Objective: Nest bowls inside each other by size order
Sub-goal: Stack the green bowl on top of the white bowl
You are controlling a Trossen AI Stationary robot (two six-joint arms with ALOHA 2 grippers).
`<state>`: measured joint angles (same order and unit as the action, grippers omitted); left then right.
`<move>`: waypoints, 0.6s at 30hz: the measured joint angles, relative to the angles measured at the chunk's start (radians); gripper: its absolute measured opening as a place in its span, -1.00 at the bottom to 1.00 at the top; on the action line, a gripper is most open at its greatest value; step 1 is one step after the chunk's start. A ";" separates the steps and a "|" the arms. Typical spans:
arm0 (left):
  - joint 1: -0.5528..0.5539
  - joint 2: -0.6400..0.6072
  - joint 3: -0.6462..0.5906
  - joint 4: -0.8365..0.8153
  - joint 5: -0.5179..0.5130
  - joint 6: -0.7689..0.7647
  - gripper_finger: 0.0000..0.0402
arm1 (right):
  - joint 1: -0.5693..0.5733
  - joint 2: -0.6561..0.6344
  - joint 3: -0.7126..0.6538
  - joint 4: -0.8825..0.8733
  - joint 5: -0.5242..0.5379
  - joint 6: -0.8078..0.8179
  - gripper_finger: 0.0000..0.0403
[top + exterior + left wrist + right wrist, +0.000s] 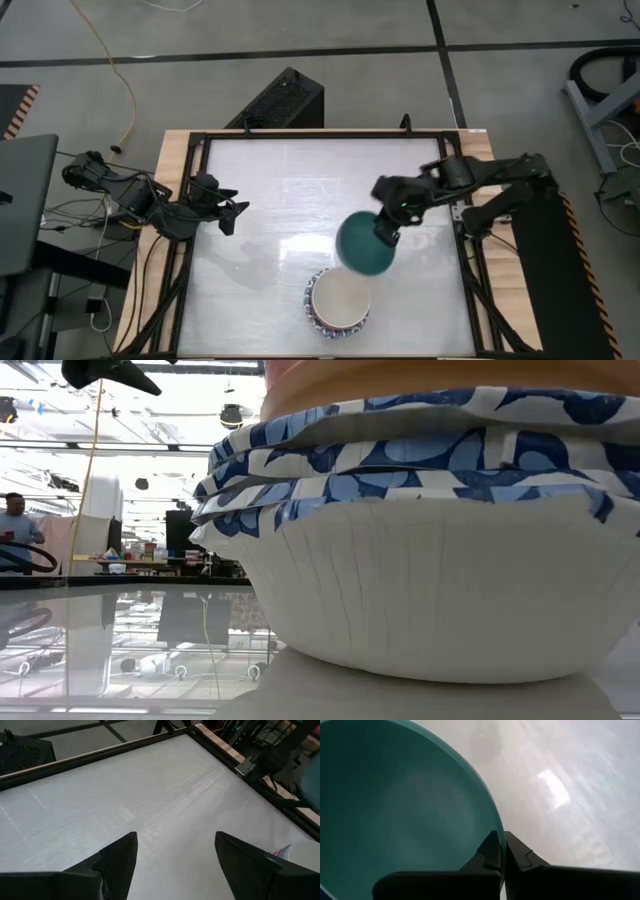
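Teal bowl (362, 245), plain and glossy, rim pinched by right claw (386, 236); left claw (232, 214) open.

white table (270, 190); bowl stack (338, 302) on it

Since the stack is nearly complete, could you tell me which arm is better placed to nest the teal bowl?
The right: the right gripper already pinches the teal bowl by its rim beside the bowl stack. The left gripper waits open, far off.
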<state>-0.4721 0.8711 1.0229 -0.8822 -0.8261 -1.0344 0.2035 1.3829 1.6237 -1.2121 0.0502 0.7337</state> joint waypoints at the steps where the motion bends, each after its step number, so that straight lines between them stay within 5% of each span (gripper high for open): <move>1: 0.000 0.000 0.000 -0.001 0.000 0.000 0.27 | 0.013 0.034 0.032 -0.003 -0.005 -0.020 -0.95; 7: 0.000 0.000 0.000 -0.002 0.000 -0.001 0.27 | 0.081 0.207 0.166 -0.002 -0.090 -0.121 -0.95; 18: 0.000 0.000 0.000 -0.002 0.007 -0.003 0.27 | 0.115 0.360 0.179 -0.003 -0.102 -0.235 -0.94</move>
<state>-0.4721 0.8711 1.0229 -0.8845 -0.8188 -1.0370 0.3190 1.7428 1.8023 -1.2149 -0.0513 0.4990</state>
